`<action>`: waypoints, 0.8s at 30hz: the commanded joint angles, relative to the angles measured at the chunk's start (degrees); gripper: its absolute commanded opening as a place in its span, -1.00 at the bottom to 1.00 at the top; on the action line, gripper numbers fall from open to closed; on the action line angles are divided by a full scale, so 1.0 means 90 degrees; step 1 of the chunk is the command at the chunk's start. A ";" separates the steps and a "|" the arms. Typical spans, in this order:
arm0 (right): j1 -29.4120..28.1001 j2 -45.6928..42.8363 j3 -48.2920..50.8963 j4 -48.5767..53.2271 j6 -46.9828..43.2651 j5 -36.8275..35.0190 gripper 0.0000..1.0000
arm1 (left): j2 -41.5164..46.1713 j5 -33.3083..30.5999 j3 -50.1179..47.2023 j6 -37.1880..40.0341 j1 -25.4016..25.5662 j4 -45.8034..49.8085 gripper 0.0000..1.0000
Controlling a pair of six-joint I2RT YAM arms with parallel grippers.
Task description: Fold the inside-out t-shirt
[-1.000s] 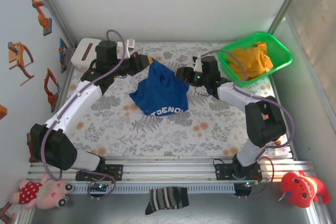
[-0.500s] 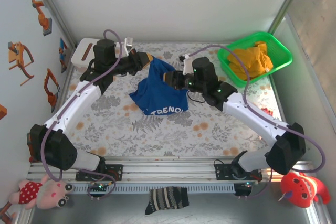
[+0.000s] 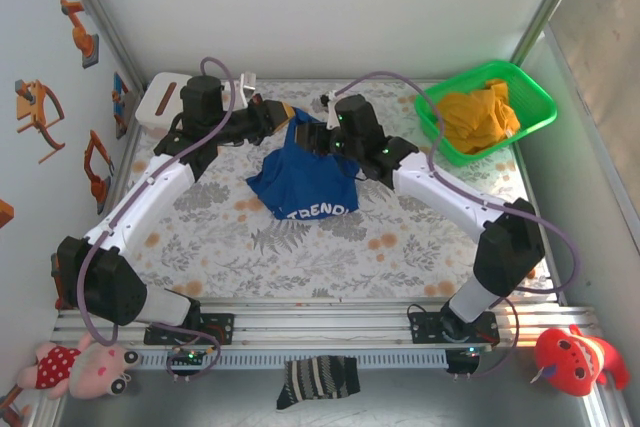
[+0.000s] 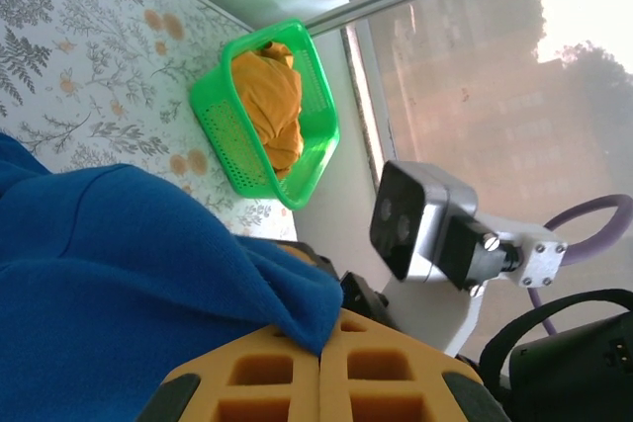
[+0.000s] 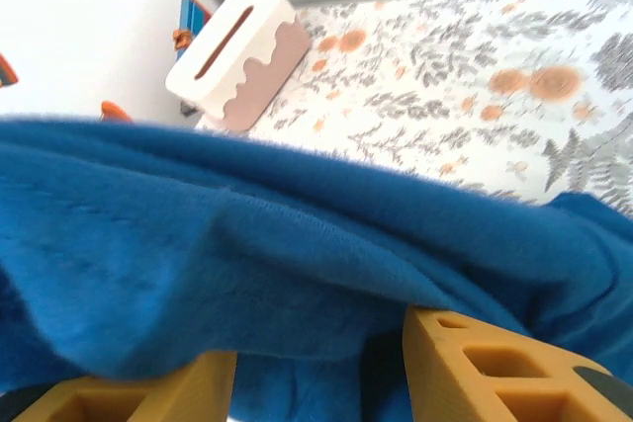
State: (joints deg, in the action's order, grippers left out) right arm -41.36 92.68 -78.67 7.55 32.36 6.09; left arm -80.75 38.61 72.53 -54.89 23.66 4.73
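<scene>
Now the right gripper point(image 3: 318, 139) has slid a little left along the shirt point(image 3: 305, 182), fingers apart around its top edge. Left gripper point(image 3: 283, 115) pinches that edge too, mid-bench point(image 3: 400, 237). Soon both could spread it, I think

The right gripper point(image 3: 312, 137) has slid across the bench point(image 3: 400, 237) toward 9 o'clock, away from the green basket point(image 3: 487, 107). It now sits just beside the left gripper point(image 3: 280, 114), at the raised top of the inside-out t-shirt point(image 3: 305, 182). Its elbow swung out toward 4 o'clock and has since drawn back in.
</scene>
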 commanded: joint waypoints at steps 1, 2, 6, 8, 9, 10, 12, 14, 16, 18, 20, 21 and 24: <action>0.0108 -0.0078 -0.0177 0.0091 -0.0116 -0.0578 -0.14 | 0.0066 0.0054 -0.0039 -0.0069 0.0025 -0.0162 -1.00; 0.0155 -0.0103 -0.0158 0.0089 -0.0117 -0.0563 -0.32 | 0.0060 0.0056 -0.0032 -0.0070 0.0018 -0.0156 -1.00; 0.0309 -0.0282 -0.0135 0.0202 -0.0205 -0.0193 -1.00 | -0.0009 0.0010 0.0006 -0.0068 -0.0013 -0.0129 -1.00; 0.0357 -0.0450 -0.0162 0.0423 -0.0349 0.0123 -1.00 | -0.0065 -0.0057 0.0035 -0.0088 -0.0073 -0.0089 -1.00; 0.0376 -0.0534 -0.0181 0.0543 -0.0432 0.0335 -1.00 | -0.0094 -0.0092 0.0053 -0.0092 -0.0117 -0.0058 -1.00; 0.0392 -0.0650 -0.0207 0.0680 -0.0504 0.0520 -1.00 | -0.0140 -0.0110 0.0093 -0.0097 -0.0185 -0.0039 -1.00; 0.0423 -0.0875 -0.0266 0.0907 -0.0627 0.0890 -1.00 | -0.0252 -0.0141 0.0194 -0.0081 -0.0286 0.0000 -1.00; 0.0473 -0.1077 -0.0358 0.1052 -0.0693 0.1415 -1.00 | -0.0427 -0.0140 0.0346 0.0015 -0.0373 0.0084 -1.00; 0.0511 -0.1236 -0.0415 0.1048 -0.0681 0.1860 -1.00 | -0.0618 -0.0145 0.0483 0.0129 -0.0436 0.0179 -1.00; 0.0569 -0.1324 -0.0495 0.0996 -0.0656 0.2347 -1.00 | -0.0800 -0.0123 0.0583 0.0185 -0.0496 0.0193 -1.00; 0.0654 -0.1403 -0.0466 0.0711 -0.0538 0.2872 -1.00 | -0.0967 -0.0113 0.0679 0.0265 -0.0544 0.0208 -1.00; 0.0709 -0.1426 -0.0385 0.0465 -0.0407 0.3033 -1.00 | -0.1033 -0.0110 0.0729 0.0288 -0.0562 0.0222 -1.00; 0.1000 -0.1437 -0.0007 -0.0271 0.0083 0.3366 -1.00 | -0.1169 -0.0009 0.0849 0.0364 -0.0625 0.0228 -1.00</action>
State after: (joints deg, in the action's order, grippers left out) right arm -34.35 81.01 -80.66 11.35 29.54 29.21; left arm -90.30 39.13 78.13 -53.56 19.68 6.07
